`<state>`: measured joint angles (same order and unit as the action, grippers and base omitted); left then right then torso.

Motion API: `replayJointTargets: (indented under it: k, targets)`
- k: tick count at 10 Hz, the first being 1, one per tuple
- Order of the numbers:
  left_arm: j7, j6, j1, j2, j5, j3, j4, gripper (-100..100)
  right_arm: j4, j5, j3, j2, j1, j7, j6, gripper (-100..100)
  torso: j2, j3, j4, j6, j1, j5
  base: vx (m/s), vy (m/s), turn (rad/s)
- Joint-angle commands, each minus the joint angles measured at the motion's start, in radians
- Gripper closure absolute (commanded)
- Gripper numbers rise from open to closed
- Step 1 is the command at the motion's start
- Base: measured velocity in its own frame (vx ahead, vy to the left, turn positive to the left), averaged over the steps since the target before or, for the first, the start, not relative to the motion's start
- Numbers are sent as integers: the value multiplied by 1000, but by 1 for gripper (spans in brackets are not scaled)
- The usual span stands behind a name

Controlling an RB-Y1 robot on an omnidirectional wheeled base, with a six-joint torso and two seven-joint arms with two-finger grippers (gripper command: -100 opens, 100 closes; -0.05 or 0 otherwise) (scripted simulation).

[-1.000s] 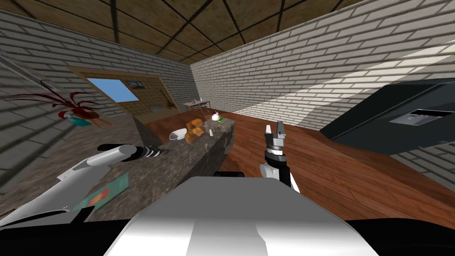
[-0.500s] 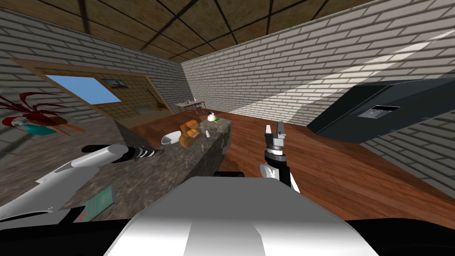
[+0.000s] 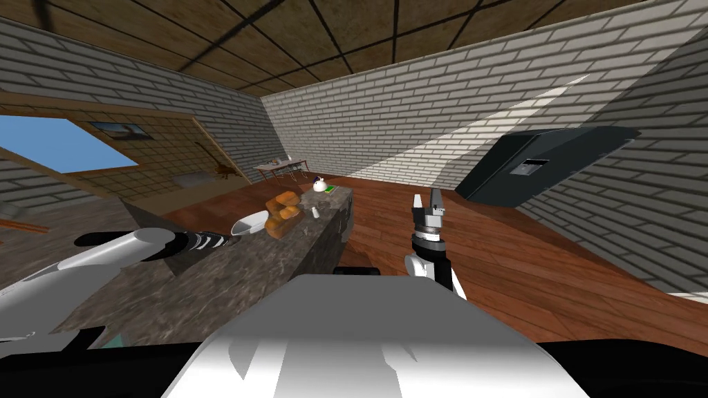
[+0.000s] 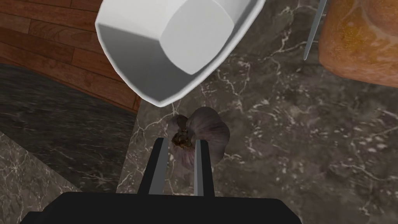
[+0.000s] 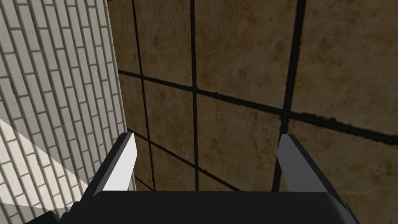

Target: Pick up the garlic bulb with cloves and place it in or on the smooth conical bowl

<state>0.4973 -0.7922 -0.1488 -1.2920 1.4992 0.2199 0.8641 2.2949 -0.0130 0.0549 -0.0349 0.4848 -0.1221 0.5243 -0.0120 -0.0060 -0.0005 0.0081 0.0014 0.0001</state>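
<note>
The garlic bulb (image 4: 204, 132), purplish grey with a brown stem end, is pinched between the narrow fingers of my left gripper (image 4: 182, 140), which is shut on it. It sits close over the dark marble counter (image 4: 291, 128), just short of the rim of the smooth white bowl (image 4: 155, 50). In the head view my left arm reaches along the counter, and the left gripper (image 3: 231, 239) is right beside the bowl (image 3: 250, 222). My right gripper (image 3: 427, 202) points upward over the wooden floor, and its fingers (image 5: 124, 163) stand wide open and empty.
Orange-brown bread loaves (image 3: 282, 207) lie just past the bowl, one loaf (image 4: 357, 39) close to the garlic. Farther along the counter are a small shaker (image 3: 314, 213) and a white teapot (image 3: 319, 185). The bowl overhangs the counter's edge. A dark cabinet (image 3: 539, 169) stands at the right wall.
My view has swung, so the counter and room slid leftward. The left hand with the garlic has come closer to the white bowl. The right arm has not moved.
</note>
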Motion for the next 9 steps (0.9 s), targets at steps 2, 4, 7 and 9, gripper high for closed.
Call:
replayJointTargets:
  k: [2, 4, 7, 9]
  targets:
    - [14, 28, 14, -43, 59, -31, -69, 100, 0, 0, 0, 0, 0, 0, 0, 0, -5, -2, 0, 5, 1, -1, 48, 31, -185]
    - [22, 45, 14, -65, 91, -50, -108, 100, 0, 0, 0, 0, 0, 0, 0, 0, -12, -7, -2, 9, 2, 0, 51, 40, -218]
    - [27, 52, 19, -78, 110, -66, -137, 100, 0, 0, 0, 0, 0, 0, 0, 0, -13, -7, -2, 7, 1, 0, 47, 27, -99]
    - [28, 54, 20, -80, 112, -66, -138, -100, 0, 0, 0, 0, 0, 0, 0, 0, -10, -5, -1, 6, -1, 0, 3, 2, 1]
